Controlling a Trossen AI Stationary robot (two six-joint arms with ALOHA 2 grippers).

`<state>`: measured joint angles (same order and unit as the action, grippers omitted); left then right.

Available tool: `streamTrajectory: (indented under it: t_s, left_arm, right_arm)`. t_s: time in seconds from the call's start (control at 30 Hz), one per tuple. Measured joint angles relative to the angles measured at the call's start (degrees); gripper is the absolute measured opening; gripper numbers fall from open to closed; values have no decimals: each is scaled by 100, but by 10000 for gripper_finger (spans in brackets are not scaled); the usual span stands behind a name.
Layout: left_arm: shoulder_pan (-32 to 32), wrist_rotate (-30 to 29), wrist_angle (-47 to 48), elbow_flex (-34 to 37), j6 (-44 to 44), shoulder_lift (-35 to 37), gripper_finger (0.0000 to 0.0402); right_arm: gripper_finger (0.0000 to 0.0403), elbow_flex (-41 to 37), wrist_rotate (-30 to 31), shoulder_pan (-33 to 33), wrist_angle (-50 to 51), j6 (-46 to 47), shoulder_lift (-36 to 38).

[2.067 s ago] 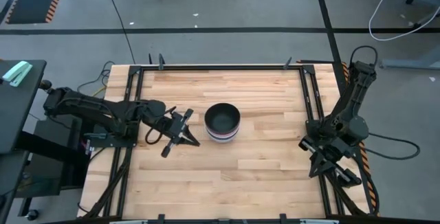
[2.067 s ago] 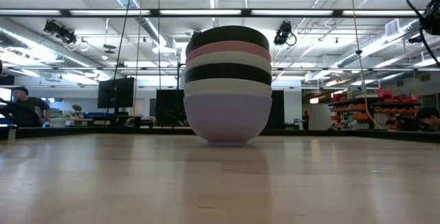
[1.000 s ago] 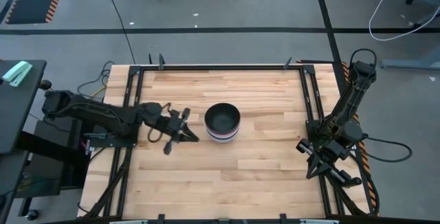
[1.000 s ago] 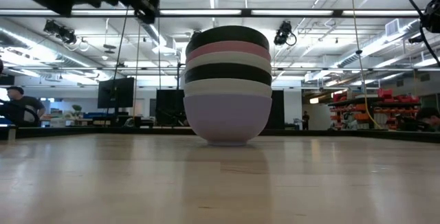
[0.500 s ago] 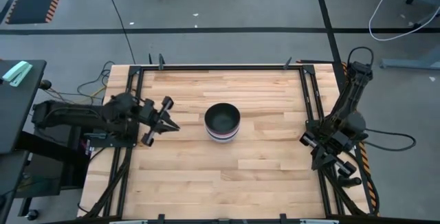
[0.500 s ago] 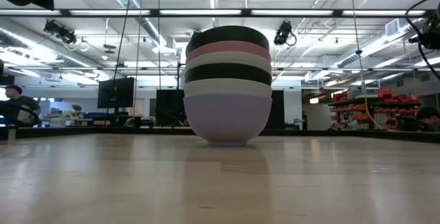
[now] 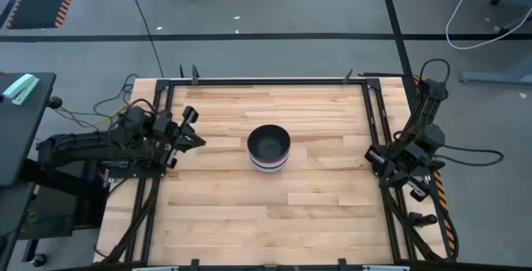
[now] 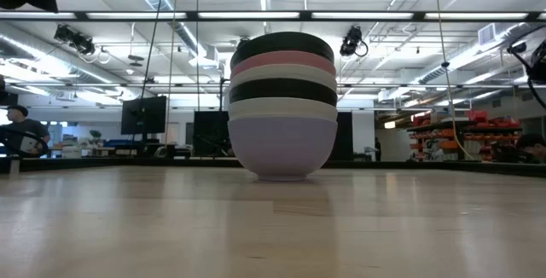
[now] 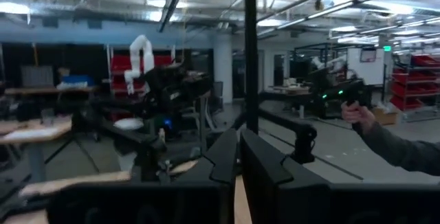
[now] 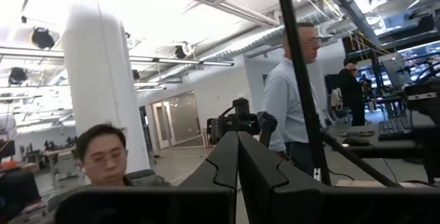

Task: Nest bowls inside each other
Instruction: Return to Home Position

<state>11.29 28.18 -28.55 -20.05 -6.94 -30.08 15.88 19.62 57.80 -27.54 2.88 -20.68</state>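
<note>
Six nested bowls (image 8: 282, 107) found at the middle of the table (image 7: 316, 213), black topmost, lavender-blue lowest. Found left gripper (image 9: 238, 133) by the left edge, fingers pressed together; right gripper (image 10: 238, 136) at the right edge, apparently likewise.

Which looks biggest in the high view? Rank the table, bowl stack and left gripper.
1. table, by far.
2-3. bowl stack and left gripper: they look about alike, and the gripper may sit nearer the camera, so no ranking between them.

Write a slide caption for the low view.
Six bowls nested in one stack on the table: lavender at bottom, then white, black, white, pink, black on top.
</note>
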Motion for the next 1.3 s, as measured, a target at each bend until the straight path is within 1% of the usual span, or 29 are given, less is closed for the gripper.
streamTrajectory:
  t_s: [0.17,0.27,0.47,0.6,0.87,1.03,1.17,1.3]
  left_arm:
    - [193,283,-1,0,-130,339,35]
    - [266,286,52,-1,-195,520,36]
    - [379,284,578,-4,-245,793,26]
    - [389,283,713,-4,-269,881,23]
    - [386,318,840,16,-247,887,36]
    - [386,421,170,517,-382,887,32]
    - [397,464,-566,939,-632,887,25]
    - [404,768,-839,1145,-818,889,24]
  right_arm:
    - [18,2,-2,-46,150,51,391]
    - [18,7,-56,-46,215,51,595]
    - [18,7,-101,-43,335,52,1090]
    - [18,7,-136,-43,700,56,1454]
    - [18,7,-150,-43,1105,21,2000]
    - [18,83,-151,-43,1302,-4,2064]
    - [18,135,-135,-43,1276,-40,2067]
    - [18,60,-122,-43,1267,-17,2067]
